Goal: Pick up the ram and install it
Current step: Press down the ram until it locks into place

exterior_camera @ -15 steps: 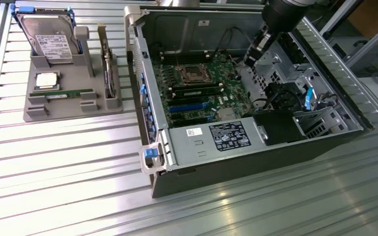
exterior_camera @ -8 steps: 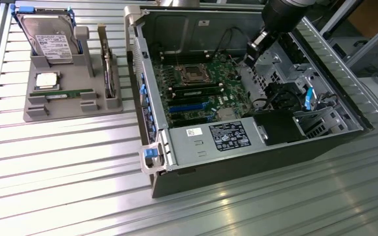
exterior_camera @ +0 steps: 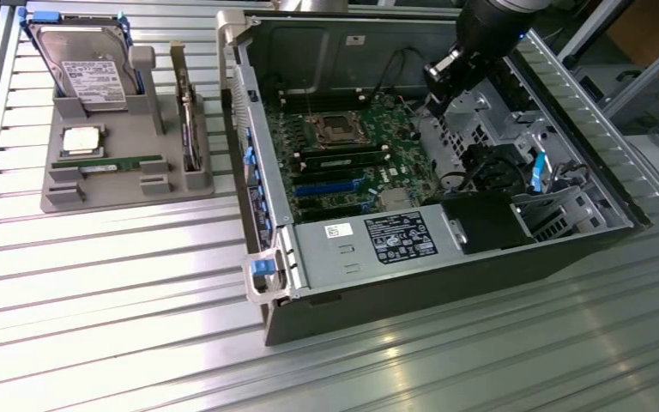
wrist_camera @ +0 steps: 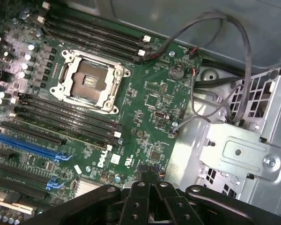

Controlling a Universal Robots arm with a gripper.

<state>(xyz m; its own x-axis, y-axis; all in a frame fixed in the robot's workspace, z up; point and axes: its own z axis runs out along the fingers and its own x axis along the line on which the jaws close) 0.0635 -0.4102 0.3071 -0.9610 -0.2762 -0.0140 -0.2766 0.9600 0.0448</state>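
Note:
The ram, a thin green stick, stands on its long edge in the grey parts tray at the exterior view's left, in front of the square silver processor. My gripper hangs over the far right part of the open computer case, well away from the tray. Seen from the wrist, the gripper is shut with nothing between its fingers. It is above the green motherboard, near the empty processor socket and the black memory slots.
A hard drive stands at the back of the tray, and another narrow board stands on edge at its right side. Inside the case are black cables, a silver drive bracket and the power supply. The table is ribbed metal.

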